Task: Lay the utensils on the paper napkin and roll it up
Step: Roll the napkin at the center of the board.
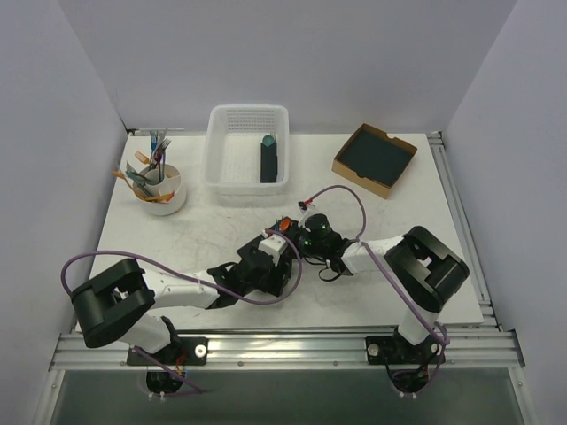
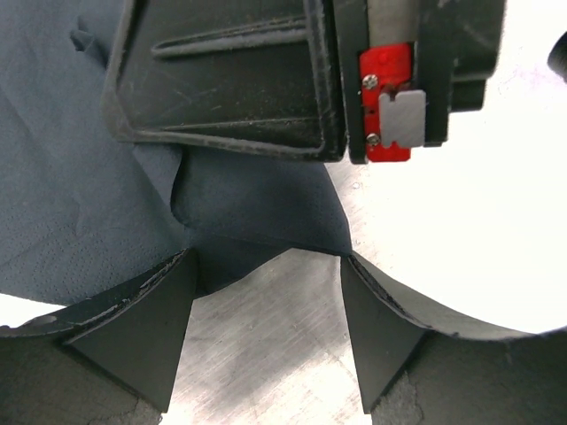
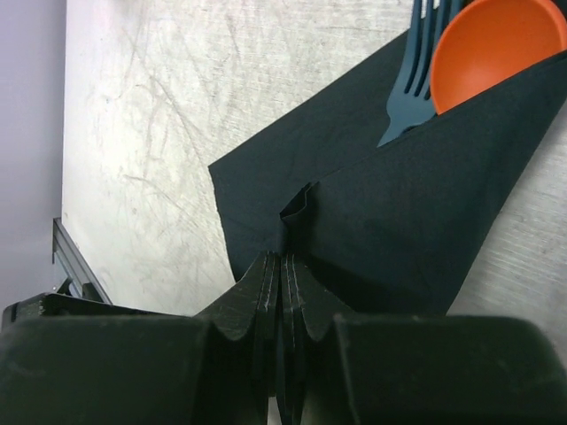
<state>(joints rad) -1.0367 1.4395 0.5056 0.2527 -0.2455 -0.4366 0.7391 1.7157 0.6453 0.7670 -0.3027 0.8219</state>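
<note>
The right gripper (image 3: 281, 266) has its two fingers pressed together on a small raised fold at the near edge of the paper napkin (image 3: 399, 221). The napkin lies on the table (image 1: 159, 239) at the middle, directly in front of these fingers. It is one dark sheet, folded over the utensils. At its far open end two pieces show: one orange spoon (image 3: 496, 49), of which only the bowl is visible, and one teal fork (image 3: 412, 80) just beside it, touching or nearly so. The rest of both is covered by the sheet. The left gripper (image 2: 267, 266) stands with its fingers spread wide. The edge of the napkin comes just up to the gap between its fingertips, and nothing is held there. The black body of the right gripper is close in front of it, above the napkin. From above, both grippers meet over the napkin and hide almost all of it. At the far side of the table stands one white basket (image 1: 217, 150) with one dark roll with a teal tip (image 1: 268, 161) inside. To its right is one cardboard box (image 1: 350, 166) with dark sheets (image 1: 376, 155). At the far left is one white cup (image 1: 164, 190) with several spare utensils (image 1: 146, 173), too small to count. All are well apart from the grippers.
</note>
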